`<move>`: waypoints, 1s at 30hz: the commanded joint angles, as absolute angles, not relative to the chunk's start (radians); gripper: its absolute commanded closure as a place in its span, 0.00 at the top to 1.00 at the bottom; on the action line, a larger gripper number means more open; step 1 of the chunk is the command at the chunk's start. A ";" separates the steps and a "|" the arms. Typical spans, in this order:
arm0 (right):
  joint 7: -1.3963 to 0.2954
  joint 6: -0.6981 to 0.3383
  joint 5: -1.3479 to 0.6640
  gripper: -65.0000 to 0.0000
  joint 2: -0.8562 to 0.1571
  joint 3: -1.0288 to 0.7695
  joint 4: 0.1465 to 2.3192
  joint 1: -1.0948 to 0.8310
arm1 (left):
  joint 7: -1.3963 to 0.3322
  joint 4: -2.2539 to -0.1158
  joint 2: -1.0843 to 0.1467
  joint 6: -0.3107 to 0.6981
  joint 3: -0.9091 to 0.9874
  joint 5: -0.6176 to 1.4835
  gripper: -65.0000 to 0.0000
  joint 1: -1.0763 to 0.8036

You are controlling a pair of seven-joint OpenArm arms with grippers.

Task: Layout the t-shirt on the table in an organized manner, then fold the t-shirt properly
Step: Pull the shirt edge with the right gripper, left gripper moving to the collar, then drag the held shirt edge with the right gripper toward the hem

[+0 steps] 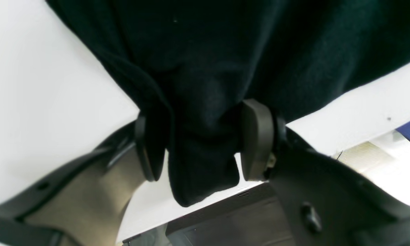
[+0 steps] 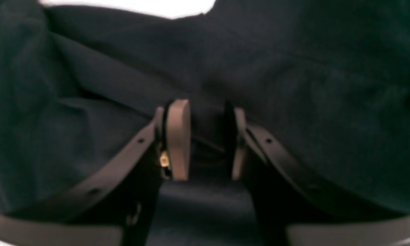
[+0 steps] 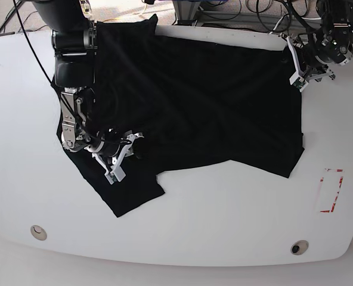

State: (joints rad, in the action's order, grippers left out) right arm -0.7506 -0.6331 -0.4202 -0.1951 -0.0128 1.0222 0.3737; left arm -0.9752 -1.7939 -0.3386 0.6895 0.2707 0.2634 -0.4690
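Black t-shirt (image 3: 200, 101) bunched between left hand (image 1: 198, 143) pads on table (image 3: 224, 220)

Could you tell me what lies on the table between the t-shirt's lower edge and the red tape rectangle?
Nothing: in the base view, only bare white table separates the t-shirt from the red tape rectangle.

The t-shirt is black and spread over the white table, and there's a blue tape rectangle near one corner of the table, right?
Nearly. The t-shirt is black and lies spread over the white table, but the tape rectangle is red, not blue. The base view shows it near the table's corner, clear of the cloth.
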 commanded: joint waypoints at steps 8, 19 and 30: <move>-0.507 -0.641 -0.357 0.22 -0.205 -0.018 0.687 0.503 | -1.073 -1.782 -0.338 0.698 0.306 0.197 0.48 -0.535; -0.349 -0.633 -0.352 0.23 -0.266 -0.018 0.493 0.627 | -1.072 -1.782 -0.338 0.698 0.340 0.197 0.48 -0.556; -0.479 -0.633 -0.363 0.23 -0.283 -0.018 0.588 0.688 | -1.072 -1.788 -0.338 0.698 0.364 0.197 0.48 -0.556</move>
